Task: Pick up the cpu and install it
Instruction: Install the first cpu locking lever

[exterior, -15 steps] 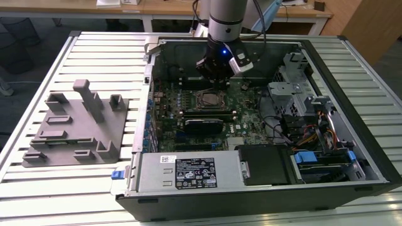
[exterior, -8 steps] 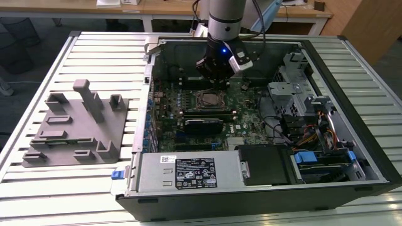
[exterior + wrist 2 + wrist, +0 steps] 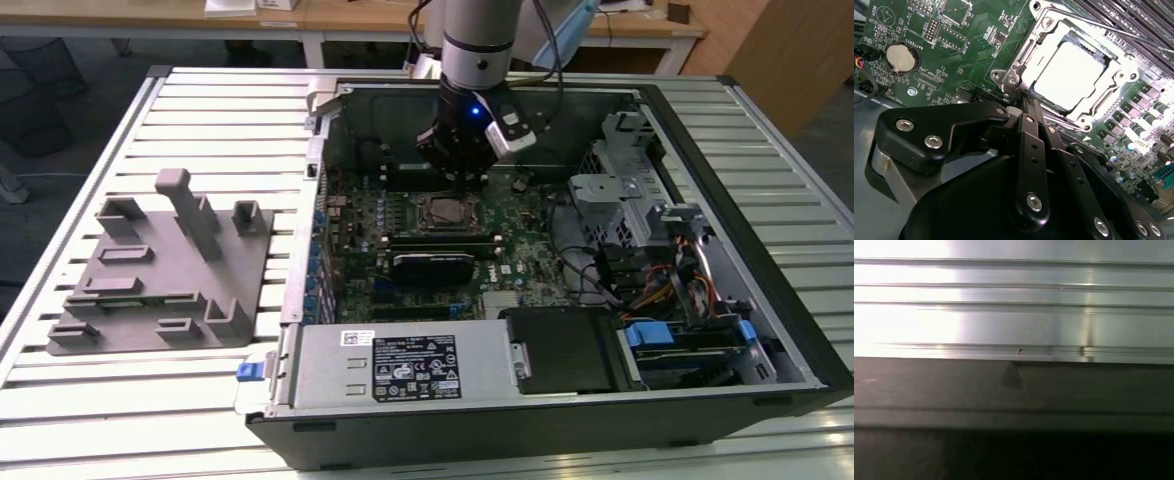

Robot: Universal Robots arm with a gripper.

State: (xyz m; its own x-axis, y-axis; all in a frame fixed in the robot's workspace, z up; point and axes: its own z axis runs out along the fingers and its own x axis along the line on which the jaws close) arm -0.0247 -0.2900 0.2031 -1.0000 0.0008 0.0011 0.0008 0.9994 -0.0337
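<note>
Silvery square cpu [image 3: 1074, 75] with its pale metal top sits flat inside the socket frame [image 3: 1019, 65] on the green motherboard [image 3: 964, 45], as I see it in the second wrist view; in the exterior view the same chip [image 3: 442, 211] lies low in the open computer case [image 3: 787, 330], just in front of where my arm hangs. I judge the chip to be seated in place already, since it lies square to the frame and nothing is holding it.

My black gripper [image 3: 1026, 102] hovers just beside the socket's edge, its two fingers [image 3: 1031, 150] drawn together to a narrow tip with nothing between them. Clenched like that, the tip is slim enough to work close to the frame and its thin metal lever [image 3: 1114, 30], which I take to be why it is held so; whether the tip actually touches the frame I cannot say.

Well apart, on the slatted aluminium table [image 3: 80, 400] toward the exterior view's left, stands the grey plastic tray with upright blocks [image 3: 160, 270]. My first wrist view looks along pale metal slats [image 3: 1014, 305].
</note>
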